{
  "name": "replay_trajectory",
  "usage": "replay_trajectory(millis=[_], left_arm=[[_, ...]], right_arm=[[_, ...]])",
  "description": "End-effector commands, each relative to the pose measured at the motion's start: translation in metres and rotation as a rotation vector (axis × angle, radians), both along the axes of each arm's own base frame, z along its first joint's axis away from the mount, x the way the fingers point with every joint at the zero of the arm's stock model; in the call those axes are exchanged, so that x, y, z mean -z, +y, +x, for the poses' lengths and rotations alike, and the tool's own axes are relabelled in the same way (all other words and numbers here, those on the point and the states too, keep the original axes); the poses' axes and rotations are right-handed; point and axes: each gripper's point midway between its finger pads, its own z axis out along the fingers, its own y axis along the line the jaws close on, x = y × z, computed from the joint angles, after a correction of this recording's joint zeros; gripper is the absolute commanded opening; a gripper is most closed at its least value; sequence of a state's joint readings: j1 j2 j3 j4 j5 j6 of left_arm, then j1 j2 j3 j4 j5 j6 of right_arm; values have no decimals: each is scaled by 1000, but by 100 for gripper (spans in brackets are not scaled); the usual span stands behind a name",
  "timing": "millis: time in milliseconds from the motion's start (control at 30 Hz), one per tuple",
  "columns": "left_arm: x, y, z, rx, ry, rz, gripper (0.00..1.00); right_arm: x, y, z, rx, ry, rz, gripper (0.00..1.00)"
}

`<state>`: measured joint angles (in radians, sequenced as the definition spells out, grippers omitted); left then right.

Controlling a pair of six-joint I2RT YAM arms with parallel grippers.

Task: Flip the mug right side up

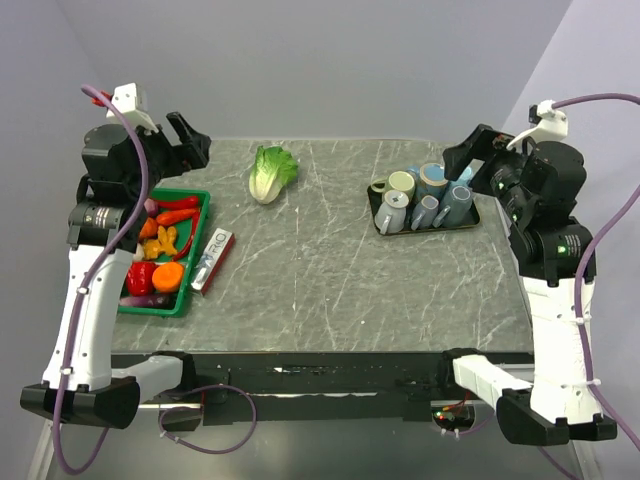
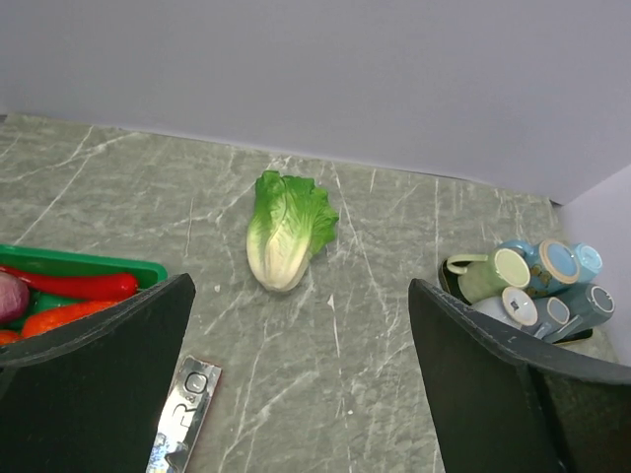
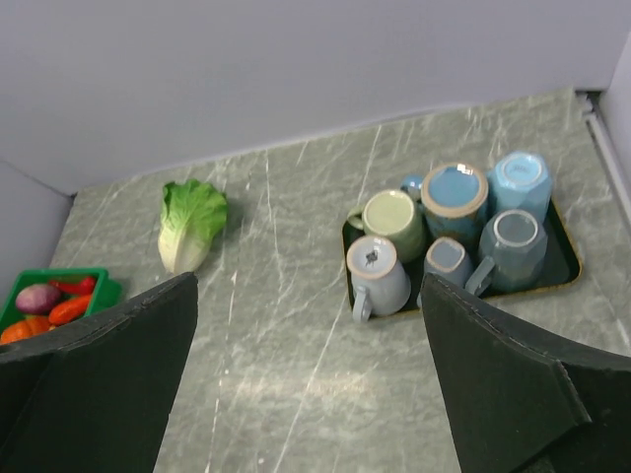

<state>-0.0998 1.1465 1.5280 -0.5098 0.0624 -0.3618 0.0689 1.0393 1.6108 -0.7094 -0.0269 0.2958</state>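
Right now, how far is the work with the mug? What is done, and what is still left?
Nothing looks done: the mugs on the dark tray all appear to stand bottom up. Nothing is in hand either: the left arm's fingers and the right arm's fingers are open, empty and clear of the mugs. Left: reach in, grip a mug, turn it over, set it down.

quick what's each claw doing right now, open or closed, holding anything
Left claw: open, holding nothing.
Right claw: open, holding nothing.
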Motion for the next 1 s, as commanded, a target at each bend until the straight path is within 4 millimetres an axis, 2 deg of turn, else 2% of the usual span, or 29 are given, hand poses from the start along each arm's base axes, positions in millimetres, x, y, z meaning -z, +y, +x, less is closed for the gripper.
replay_trajectory(millis=[0, 133, 233, 300, 333, 367, 400, 467, 500, 567, 600, 633, 733, 900, 933, 967], left_arm=[[2, 5, -6, -32, -3, -15, 96], [21, 9, -6, -64, 45, -31, 96], [41, 13, -3, -101, 107, -54, 96], [56, 9, -4, -83, 146, -49, 96], [61, -1, -5, -27, 164, -55, 96], [65, -3, -6, -13, 175, -59, 96], [74, -6, -6, 2, 196, -64, 96], [79, -14, -8, 34, 206, -95, 96], [88, -16, -9, 45, 224, -106, 96], [87, -22, -13, 72, 210, -138, 96], [93, -23, -13, 71, 218, -147, 96], [89, -23, -16, 74, 196, -161, 96], [92, -22, -19, 52, 192, -194, 96], [93, -30, -24, 108, 207, -188, 96], [94, -24, -21, 72, 211, -180, 96], [95, -16, -19, 22, 217, -182, 96]], right_arm=[[11, 6, -1, -20, 63, 34, 100], [38, 8, 4, -8, 157, 64, 100], [77, 7, 11, 33, 242, 119, 100], [93, 11, 14, 30, 265, 152, 100], [108, 15, 18, 39, 288, 188, 100], [116, 19, 19, 48, 299, 192, 98], [133, 25, 19, 47, 334, 199, 98], [143, 36, 27, 64, 330, 185, 97], [152, 40, 28, 74, 347, 175, 96], [170, 46, 34, 112, 390, 164, 95], [178, 45, 35, 150, 404, 149, 94], [190, 46, 39, 183, 435, 166, 93], [213, 46, 49, 251, 448, 178, 87], [234, 51, 76, 309, 425, 111, 80], [248, 53, 82, 327, 461, 78, 80], [253, 56, 85, 332, 480, 65, 80]])
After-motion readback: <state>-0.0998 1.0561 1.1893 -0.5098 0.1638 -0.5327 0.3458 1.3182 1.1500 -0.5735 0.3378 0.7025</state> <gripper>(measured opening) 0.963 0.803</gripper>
